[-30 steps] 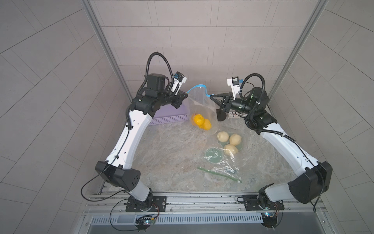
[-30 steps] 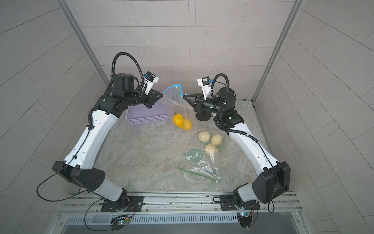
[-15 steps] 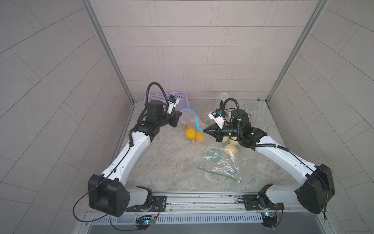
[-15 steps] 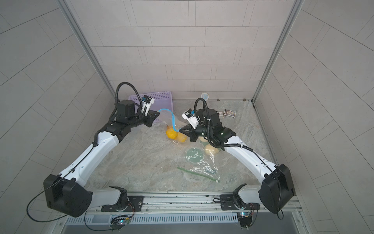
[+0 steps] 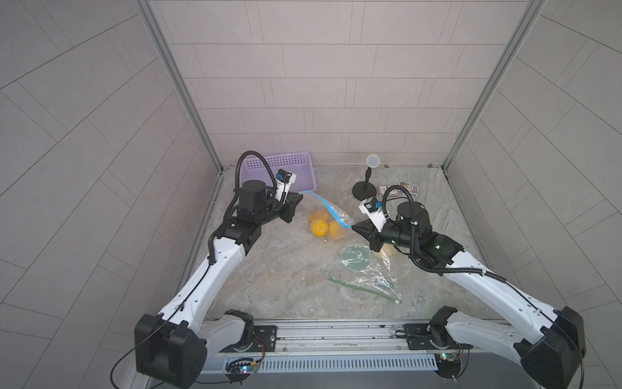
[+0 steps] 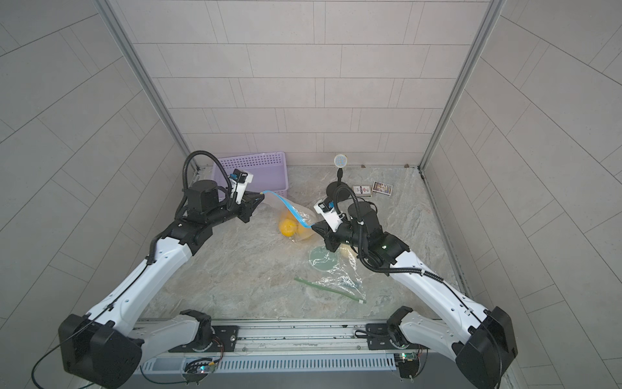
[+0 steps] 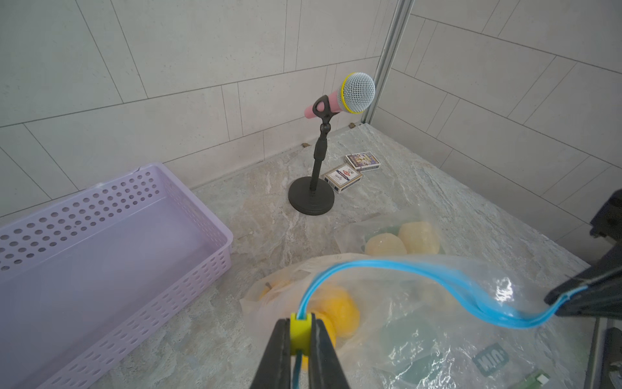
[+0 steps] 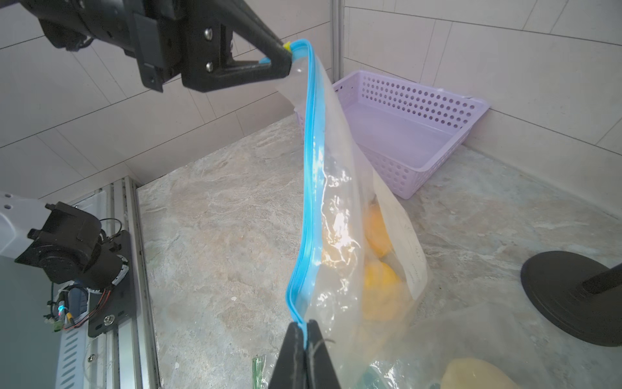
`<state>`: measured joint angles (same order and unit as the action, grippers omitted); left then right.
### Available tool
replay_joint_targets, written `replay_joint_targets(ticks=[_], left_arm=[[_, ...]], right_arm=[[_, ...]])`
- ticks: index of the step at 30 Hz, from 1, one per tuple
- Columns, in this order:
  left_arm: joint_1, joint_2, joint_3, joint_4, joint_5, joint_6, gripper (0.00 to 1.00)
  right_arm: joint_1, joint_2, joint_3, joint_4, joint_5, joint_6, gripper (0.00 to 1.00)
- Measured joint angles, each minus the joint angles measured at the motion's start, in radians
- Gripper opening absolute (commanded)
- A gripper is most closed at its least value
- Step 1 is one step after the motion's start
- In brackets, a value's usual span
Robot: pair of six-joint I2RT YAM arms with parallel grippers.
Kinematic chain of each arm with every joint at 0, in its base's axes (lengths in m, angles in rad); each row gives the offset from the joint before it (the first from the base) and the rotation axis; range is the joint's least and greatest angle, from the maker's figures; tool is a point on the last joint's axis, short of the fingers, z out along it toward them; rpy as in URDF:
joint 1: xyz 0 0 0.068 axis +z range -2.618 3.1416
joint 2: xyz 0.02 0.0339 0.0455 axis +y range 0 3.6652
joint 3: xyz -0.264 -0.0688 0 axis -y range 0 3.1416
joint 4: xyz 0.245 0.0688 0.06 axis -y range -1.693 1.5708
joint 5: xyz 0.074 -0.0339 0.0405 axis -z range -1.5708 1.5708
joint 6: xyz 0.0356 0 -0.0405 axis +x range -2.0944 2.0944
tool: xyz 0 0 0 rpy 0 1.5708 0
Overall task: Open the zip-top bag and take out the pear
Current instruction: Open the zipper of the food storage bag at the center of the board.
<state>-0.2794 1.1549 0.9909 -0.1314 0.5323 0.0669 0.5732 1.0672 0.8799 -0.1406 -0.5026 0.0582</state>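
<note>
Zip-top bag (image 5: 336,220) slung between two closed grippers, pears (image 5: 319,227) inside it.

In both top views the blue zip strip (image 6: 291,210) runs diagonally from upper left to lower right, nearly straight. The left gripper (image 7: 300,323) is clamped on the yellow slider (image 7: 300,331) at the upper-left end. The right gripper (image 8: 305,325) pinches the strip's lower-right end flat between its jaws. The yellow pears lie in the bag's belly on the table (image 5: 279,269), just under the strip's midpoint and about equally near either gripper. Both arms reach in low, their grippers pointing at each other along the strip. Whether the seal has parted along its length I cannot tell; reaching the pears likely calls for one gripper to let go.
</note>
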Motion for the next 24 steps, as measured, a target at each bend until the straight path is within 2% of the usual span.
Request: replay_joint_targets(ticks=[1, 4, 6, 11, 19, 24], left_arm=[[-0.005, 0.001, -0.004, -0.002, 0.008, 0.007, 0.10], [-0.040, 0.003, -0.004, -0.005, 0.028, 0.032, 0.10], [-0.059, 0.006, -0.004, -0.009, 0.040, 0.045, 0.10], [-0.074, 0.013, -0.001, -0.053, 0.051, 0.077, 0.10], [-0.074, 0.014, 0.015, -0.096, 0.051, 0.110, 0.10], [-0.074, 0.016, 0.015, -0.105, 0.055, 0.111, 0.10]], right_arm=[[0.000, 0.007, 0.016, -0.014, 0.007, 0.005, 0.11], [0.000, 0.056, 0.109, -0.070, 0.013, 0.024, 0.28], [0.000, 0.090, 0.172, -0.108, 0.015, 0.030, 0.35], [-0.012, 0.087, 0.213, -0.183, 0.040, 0.058, 0.53], [-0.024, 0.147, 0.404, -0.320, 0.092, 0.077, 0.48], [-0.023, 0.214, 0.421, -0.361, 0.092, 0.082, 0.47]])
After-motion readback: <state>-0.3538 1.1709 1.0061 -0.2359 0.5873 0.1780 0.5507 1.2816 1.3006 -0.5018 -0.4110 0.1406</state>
